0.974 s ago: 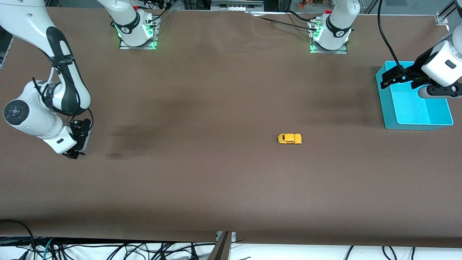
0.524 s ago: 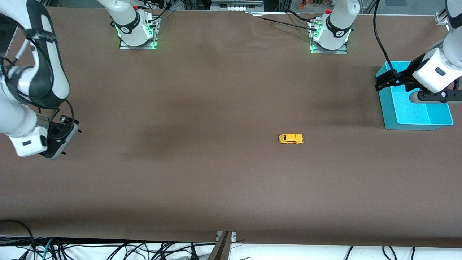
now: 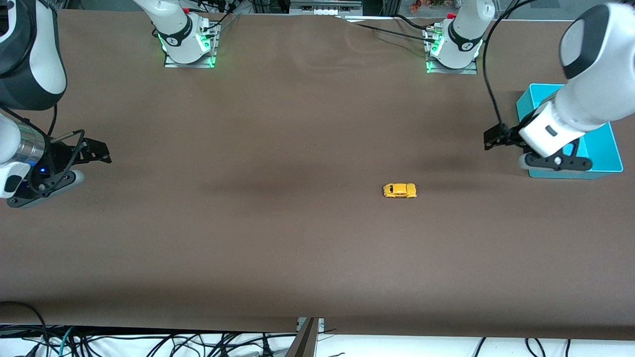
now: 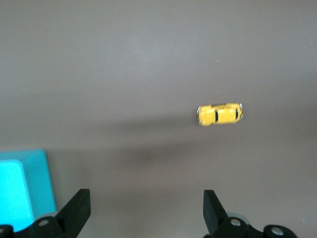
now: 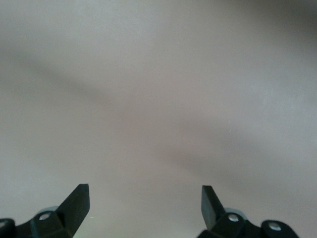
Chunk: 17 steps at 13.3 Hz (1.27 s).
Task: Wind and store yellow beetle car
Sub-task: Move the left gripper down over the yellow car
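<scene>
The yellow beetle car (image 3: pixel 399 190) stands alone on the brown table, toward the left arm's end. It also shows in the left wrist view (image 4: pixel 219 113), ahead of the jaws. My left gripper (image 3: pixel 494 137) is open and empty in the air over the table, between the car and the teal bin (image 3: pixel 570 173). In its wrist view the left gripper (image 4: pixel 146 207) has its jaws wide apart. My right gripper (image 3: pixel 99 151) is open and empty over the table at the right arm's end, away from the car. The right wrist view (image 5: pixel 143 199) shows only bare table.
The teal bin stands at the left arm's end of the table, partly covered by the left arm; its corner shows in the left wrist view (image 4: pixel 22 191). Both arm bases (image 3: pixel 187 42) (image 3: pixel 454 47) stand along the table's edge farthest from the front camera. Cables lie below the edge nearest it.
The left gripper has moved from over the teal bin out over the table toward the car. The right arm has swung and turned its gripper. The car has not moved.
</scene>
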### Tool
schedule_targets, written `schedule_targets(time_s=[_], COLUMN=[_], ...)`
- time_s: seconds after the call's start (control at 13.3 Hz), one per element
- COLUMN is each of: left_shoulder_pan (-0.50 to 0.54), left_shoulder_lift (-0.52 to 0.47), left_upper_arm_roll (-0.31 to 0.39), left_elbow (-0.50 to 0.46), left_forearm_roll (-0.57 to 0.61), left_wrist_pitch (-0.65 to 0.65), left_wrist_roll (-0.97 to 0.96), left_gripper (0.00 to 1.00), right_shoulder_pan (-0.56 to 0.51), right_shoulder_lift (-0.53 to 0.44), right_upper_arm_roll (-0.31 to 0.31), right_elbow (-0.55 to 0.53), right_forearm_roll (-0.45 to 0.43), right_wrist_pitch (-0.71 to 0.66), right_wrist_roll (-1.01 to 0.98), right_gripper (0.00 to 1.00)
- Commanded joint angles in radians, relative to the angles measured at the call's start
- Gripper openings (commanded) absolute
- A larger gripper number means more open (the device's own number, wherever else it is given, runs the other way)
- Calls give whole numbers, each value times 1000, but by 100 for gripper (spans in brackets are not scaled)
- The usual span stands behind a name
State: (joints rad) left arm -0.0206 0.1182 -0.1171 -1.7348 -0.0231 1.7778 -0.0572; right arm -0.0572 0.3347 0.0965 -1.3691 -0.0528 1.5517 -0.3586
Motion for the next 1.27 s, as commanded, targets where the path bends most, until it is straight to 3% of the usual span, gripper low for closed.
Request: schedule_targets(time_s=[0.0,0.37,0.75,0.97,1.2], left_shoulder_pan=[-10,-82,-137,-143,-166], left_shoulder_lift=[29,124,230,282,334], left_upper_arm_roll=[-22,-32,-32,-32,-32], left_elbow=[-70,-156,-255,-256,-256], left_forearm_roll=[-11,-15,-17,-17,-9], left_wrist_pitch=[141,365,592,673,695], left_wrist_roll=[17,72,344,569,827], left_gripper=[100,100,100,100,100], right_shoulder_pan=[-6,-4,-16,-16,-19], right_shoulder_lift=[-29,-60,-95,-152,-170], right_upper_arm_roll=[12,60,38,38,40], right_elbow=[13,10,10,-17,-22], right_forearm_roll=[4,-4,-18,-90,-84], right_wrist_pitch=[-64,-78,-15,-22,-18], right_wrist_roll=[116,125,128,133,119], right_gripper=[100,100,100,100,100])
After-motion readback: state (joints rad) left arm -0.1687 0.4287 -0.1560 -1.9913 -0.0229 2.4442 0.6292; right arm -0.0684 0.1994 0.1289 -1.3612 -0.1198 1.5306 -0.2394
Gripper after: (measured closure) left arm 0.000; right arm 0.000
